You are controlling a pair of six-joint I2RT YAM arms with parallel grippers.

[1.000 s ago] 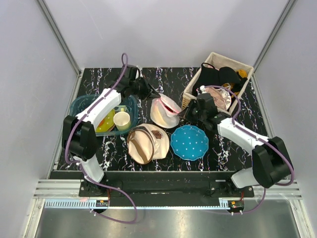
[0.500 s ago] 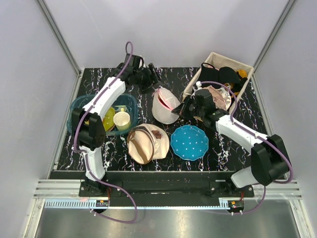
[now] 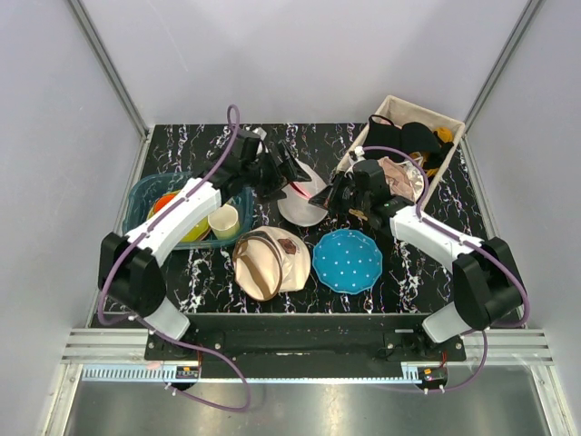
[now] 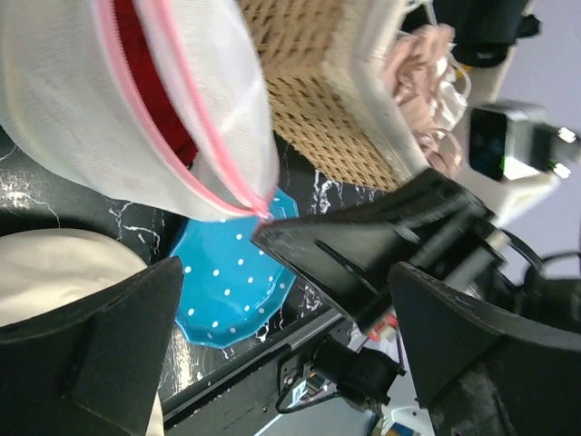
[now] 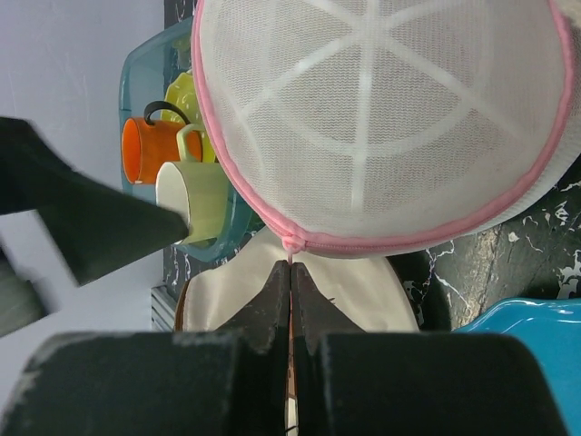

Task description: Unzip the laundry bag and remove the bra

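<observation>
Three containers sit on the black marbled table [image 3: 186, 271]. The laundry bag [image 3: 300, 204], at the middle toward the far side, is tilted, its pink zipper partly parted and one red cloth [image 4: 150, 82] showing inside. The right gripper [image 5: 290, 272] is clenched on the bag's pink rim; the left gripper [image 3: 292, 173] stands released just left of the bag. The teal tub [image 3: 145, 186], left, holds two cups, one orange [image 5: 145, 150], one pale green, and one yellow plate. The wicker basket [image 3: 422, 106], far right, holds black and pink clothes. One canvas bag [image 3: 268, 262] and one blue dotted plate [image 3: 348, 261] lie near.
</observation>
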